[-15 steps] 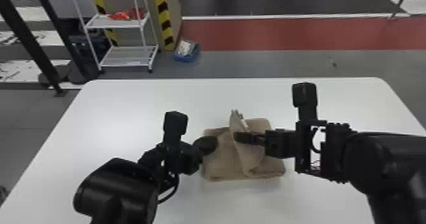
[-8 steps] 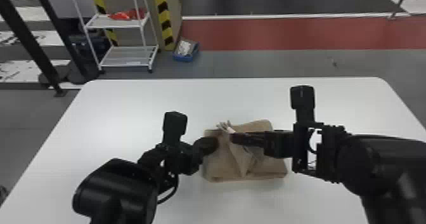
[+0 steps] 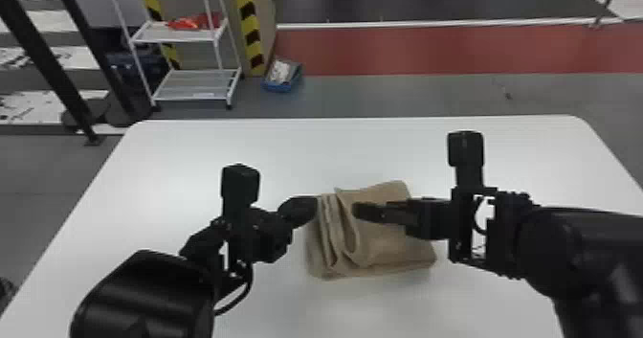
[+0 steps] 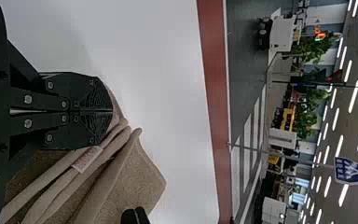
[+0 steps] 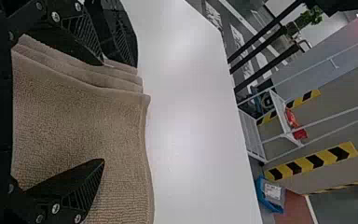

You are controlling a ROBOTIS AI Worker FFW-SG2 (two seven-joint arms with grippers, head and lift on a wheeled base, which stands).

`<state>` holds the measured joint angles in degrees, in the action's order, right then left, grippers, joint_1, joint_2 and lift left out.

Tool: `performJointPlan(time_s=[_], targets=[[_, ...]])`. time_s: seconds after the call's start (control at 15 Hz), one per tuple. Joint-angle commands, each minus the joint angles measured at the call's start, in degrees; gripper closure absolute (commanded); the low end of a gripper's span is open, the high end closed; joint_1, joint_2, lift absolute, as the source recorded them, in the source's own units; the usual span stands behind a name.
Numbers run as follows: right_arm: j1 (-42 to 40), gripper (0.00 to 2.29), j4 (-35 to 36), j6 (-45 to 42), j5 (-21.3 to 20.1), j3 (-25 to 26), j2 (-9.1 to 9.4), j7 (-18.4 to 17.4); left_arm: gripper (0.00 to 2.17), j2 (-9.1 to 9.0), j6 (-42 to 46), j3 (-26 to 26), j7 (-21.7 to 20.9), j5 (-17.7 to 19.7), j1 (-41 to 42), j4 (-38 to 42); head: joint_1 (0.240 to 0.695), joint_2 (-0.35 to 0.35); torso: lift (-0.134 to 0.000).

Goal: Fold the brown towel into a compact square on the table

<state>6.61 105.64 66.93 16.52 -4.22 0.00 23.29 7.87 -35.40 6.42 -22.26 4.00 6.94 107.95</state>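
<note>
The left gripper point(image 3: 312, 208), jaws together, touches the folded brown cloth towel point(image 3: 394, 248) at ten o'clock; the right gripper's point(image 3: 359, 211) wide jaws overlie it from three.

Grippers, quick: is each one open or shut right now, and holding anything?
Left gripper: closed, at the towel; I can't tell whether it pinches any cloth.
Right gripper: open over the towel, holding nothing.
</note>
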Motion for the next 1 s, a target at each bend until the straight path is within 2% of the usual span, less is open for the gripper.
performJointPlan(time_s=[0.0, 0.33, 0.4, 0.47, 0.53, 0.6, 0.67, 0.73, 0.93], targets=[[-0.5, 0.17, 0.1, 0.0, 0.4, 0.5, 0.05, 0.4, 1.98, 0.21, 0.1, -2.6, -0.6, 0.6, 2.4, 3.9, 0.695, 0.089, -0.124], [-5.9, 0.19, 9.2, 1.2, 0.4, 1.1, 0.05, 0.5, 1.98, 0.39, 2.7, -10.1, -1.7, 3.0, 3.9, 7.0, 0.695, 0.131, -0.124], [-7.6, 0.3, 12.2, 1.8, -0.3, 1.8, 0.05, 1.5, 1.99, 0.39, 3.4, -12.0, -1.7, 3.7, 3.9, 6.9, 0.695, 0.142, -0.124], [-9.0, 0.47, 14.9, 3.0, -0.7, 2.6, 0.05, 2.7, 1.99, 0.39, 4.5, -13.5, -1.7, 4.8, 3.7, 6.7, 0.695, 0.155, -0.124], [-11.2, 0.77, 17.5, 4.7, -0.9, 3.4, 0.05, 4.0, 1.99, 0.56, 5.9, -15.0, -1.7, 5.5, 3.4, 6.0, 0.695, 0.178, -0.124], [-13.5, 1.2, 20.5, 6.0, -0.9, 4.1, 0.05, 4.6, 1.99, 0.65, 6.1, -16.3, -1.7, 6.3, 3.1, 5.4, 0.695, 0.191, -0.124], [-16.6, 1.75, 23.1, 6.2, -1.0, 4.7, 0.05, 4.7, 1.99, 0.74, 6.3, -16.8, -1.7, 6.9, 2.7, 4.8, 0.695, 0.201, -0.124], [-19.6, 2.13, 25.2, 6.2, -1.6, 4.8, 0.05, 4.7, 1.99, 0.74, 6.8, -17.1, -1.6, 7.0, 2.5, 4.4, 0.695, 0.212, -0.124], [-25.9, 2.2, 29.6, 5.3, -4.0, 5.3, 0.05, 6.9, 1.99, 0.65, 7.7, -16.6, -1.3, 6.9, 2.5, 3.6, 0.695, 0.233, -0.124]])
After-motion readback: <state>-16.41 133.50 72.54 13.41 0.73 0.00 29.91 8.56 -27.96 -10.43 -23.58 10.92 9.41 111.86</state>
